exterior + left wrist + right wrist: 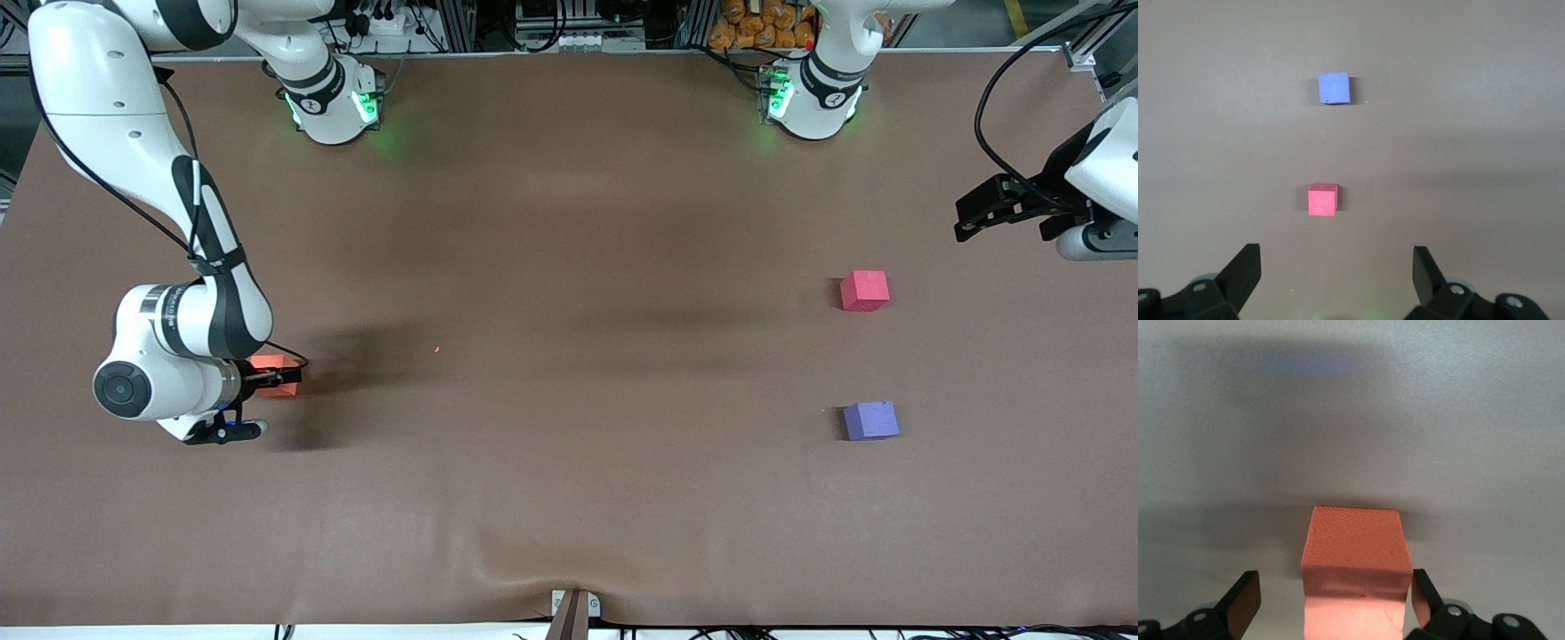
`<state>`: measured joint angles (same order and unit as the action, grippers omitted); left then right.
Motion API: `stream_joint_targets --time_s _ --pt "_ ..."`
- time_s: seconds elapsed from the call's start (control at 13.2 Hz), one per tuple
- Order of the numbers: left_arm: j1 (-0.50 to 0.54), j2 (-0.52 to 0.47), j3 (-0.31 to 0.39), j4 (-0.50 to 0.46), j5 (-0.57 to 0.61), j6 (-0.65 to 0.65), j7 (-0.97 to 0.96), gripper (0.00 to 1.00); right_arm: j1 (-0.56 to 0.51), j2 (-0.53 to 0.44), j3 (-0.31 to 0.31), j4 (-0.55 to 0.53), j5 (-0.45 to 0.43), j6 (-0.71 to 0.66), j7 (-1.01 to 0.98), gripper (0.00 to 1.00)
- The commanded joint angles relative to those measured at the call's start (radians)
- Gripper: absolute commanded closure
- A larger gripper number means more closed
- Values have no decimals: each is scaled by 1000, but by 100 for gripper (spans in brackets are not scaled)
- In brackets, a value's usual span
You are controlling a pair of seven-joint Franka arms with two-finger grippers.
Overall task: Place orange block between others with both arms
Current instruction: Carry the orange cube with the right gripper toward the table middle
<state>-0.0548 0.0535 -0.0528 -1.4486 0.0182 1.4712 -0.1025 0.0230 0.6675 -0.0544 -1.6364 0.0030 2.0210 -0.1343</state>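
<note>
The orange block (271, 369) sits on the brown surface (569, 462) at the right arm's end of the table, well apart from the other two cubes. The right gripper (283, 378) is down around it: in the right wrist view the block (1357, 577) stands between the two spread fingers (1245, 600), close to one of them but not pinched, so the gripper is open and the block appears not yet held or lifted.

The red-pink cube (864, 291) and the purple-blue cube (871, 420) lie toward the left arm's end of the table, the purple-blue one nearer to the front camera, with a bare gap of surface between them. The left gripper (987, 209) hangs in the air over the surface just past the red-pink cube, toward the left arm's end; the left wrist view shows its fingers (1245, 270) wide apart and empty, looking down at both cubes (1323, 200) (1334, 88). That arm waits.

By my reading the task is at its first step. The grasp is lined up but not closed. Left to do: close on the orange block, carry it across the table, probably hand it over to the left arm, and set it in the gap between the two cubes.
</note>
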Motion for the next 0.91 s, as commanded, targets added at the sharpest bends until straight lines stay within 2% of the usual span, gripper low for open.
stream_joint_targets --time_s 0.0,0.53,0.61,0.83 --pt "3 -20 -2 -26 -1 3 -14 0 -8 9 -1 6 11 2 -39 0" --pt "3 -14 -2 -27 0 3 -14 0 -11 14 -1 6 9 33 -44 0" --pt "4 -14 -2 -27 -1 3 -14 0 -12 14 -1 6 11 38 -63 5" --pt "3 -12 -2 -29 0 3 -14 0 -21 17 -1 6 11 45 -149 32"
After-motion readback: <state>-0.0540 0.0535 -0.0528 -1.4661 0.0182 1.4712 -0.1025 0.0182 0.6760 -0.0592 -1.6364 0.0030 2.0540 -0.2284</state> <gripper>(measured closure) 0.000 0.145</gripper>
